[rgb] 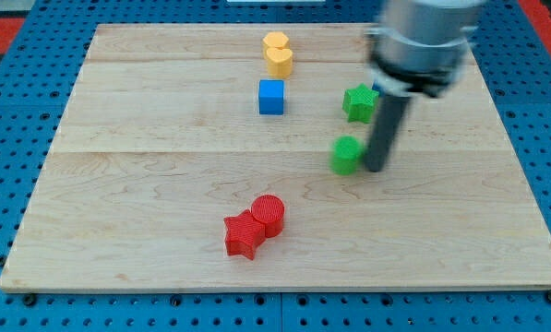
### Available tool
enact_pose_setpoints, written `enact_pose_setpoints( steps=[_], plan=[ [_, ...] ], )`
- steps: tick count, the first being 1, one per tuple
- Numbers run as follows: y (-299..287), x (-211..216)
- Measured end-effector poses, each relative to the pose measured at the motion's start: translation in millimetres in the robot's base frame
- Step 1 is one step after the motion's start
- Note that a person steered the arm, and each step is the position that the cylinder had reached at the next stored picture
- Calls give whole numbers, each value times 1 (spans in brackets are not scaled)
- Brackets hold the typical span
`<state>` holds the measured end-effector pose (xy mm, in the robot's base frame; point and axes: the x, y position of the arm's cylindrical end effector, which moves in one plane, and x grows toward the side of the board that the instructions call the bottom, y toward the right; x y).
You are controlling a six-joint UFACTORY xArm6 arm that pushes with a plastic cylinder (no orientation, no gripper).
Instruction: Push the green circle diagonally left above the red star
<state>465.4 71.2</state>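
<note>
Tip (375,168) down on board, touching right side of green circle (346,155) — no jaws, bare rod only. Circle sits well apart from red star (243,235), up and right — most of push left.

arm: enters from view's top right | rod: upright | my tip (375,169): on board
</note>
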Motion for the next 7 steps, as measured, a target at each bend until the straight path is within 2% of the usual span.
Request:
enact_pose_setpoints(
  steps=[1, 2, 3, 4, 5, 6, 7],
  plan=[
    [-107, -38],
    [-177, -77],
    [-198, -54],
    [-246, -103],
    [-249, -136],
    [-280, -115],
    [-304, -143]
  ],
)
